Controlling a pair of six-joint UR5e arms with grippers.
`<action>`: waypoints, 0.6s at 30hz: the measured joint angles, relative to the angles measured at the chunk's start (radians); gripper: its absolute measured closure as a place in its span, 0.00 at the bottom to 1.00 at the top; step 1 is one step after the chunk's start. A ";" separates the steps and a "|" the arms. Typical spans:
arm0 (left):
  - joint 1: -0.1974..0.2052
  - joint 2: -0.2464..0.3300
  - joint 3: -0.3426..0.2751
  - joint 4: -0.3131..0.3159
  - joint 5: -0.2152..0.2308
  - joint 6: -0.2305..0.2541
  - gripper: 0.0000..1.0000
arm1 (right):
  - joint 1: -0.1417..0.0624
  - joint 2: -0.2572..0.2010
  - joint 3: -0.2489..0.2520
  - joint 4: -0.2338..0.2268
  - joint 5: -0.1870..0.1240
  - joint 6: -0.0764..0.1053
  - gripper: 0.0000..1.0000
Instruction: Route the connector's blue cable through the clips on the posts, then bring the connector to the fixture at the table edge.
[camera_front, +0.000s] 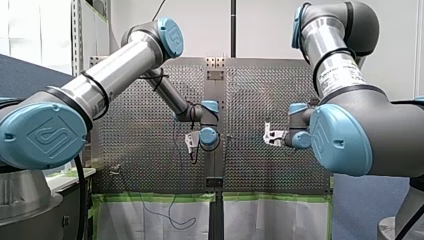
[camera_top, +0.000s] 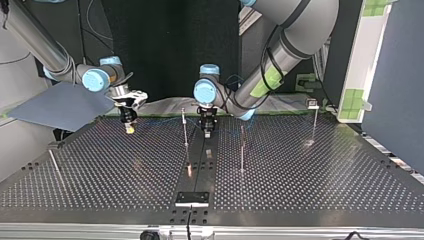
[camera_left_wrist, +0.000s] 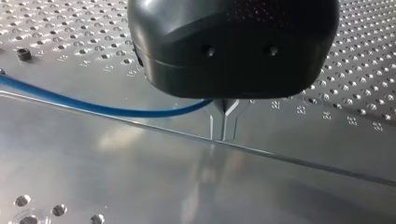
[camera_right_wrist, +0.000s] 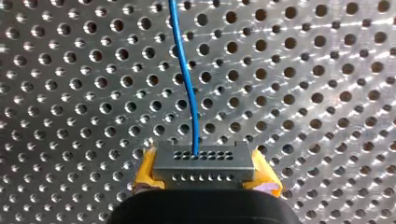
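Upright perforated board ahead: my right gripper (camera_right_wrist: 204, 171), pointing forward, clamps the connector (camera_right_wrist: 204, 161). My left gripper (camera_left_wrist: 223, 127) pinches the blue cable (camera_left_wrist: 93, 108).

Front view looks at the perforated board (camera_front: 270, 90) from the robot's side; top view faces back, low; wrist views sit close to it.

My left arm (camera_front: 115, 75) and my right arm (camera_front: 345, 65): silver tubes, grey joints, each joint closed by a pale blue cap (camera_front: 42, 137) embossed with a square logo. Just past that cap, black bands (camera_front: 96, 87) ring the left tube (green tape (camera_top: 266, 80) patches it in the top view). Above the right arm's matching cap sits a printed label (camera_front: 345, 75). Left gripper (camera_left_wrist: 223, 135): rounded black housing, two small holes, thin metal fingers (camera_left_wrist: 228, 106). Right gripper (camera_right_wrist: 204, 165): black body, yellow pads (camera_right_wrist: 145, 169).
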 joint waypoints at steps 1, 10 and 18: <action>0.001 0.000 0.000 0.000 0.002 0.000 1.00 | 0.001 0.001 -0.001 0.000 0.000 -0.001 1.00; 0.004 0.000 0.000 -0.002 0.012 0.000 1.00 | 0.006 0.004 -0.006 0.005 0.000 -0.002 1.00; 0.006 0.000 0.000 -0.004 0.019 0.001 1.00 | 0.006 0.005 -0.018 0.007 -0.008 0.000 1.00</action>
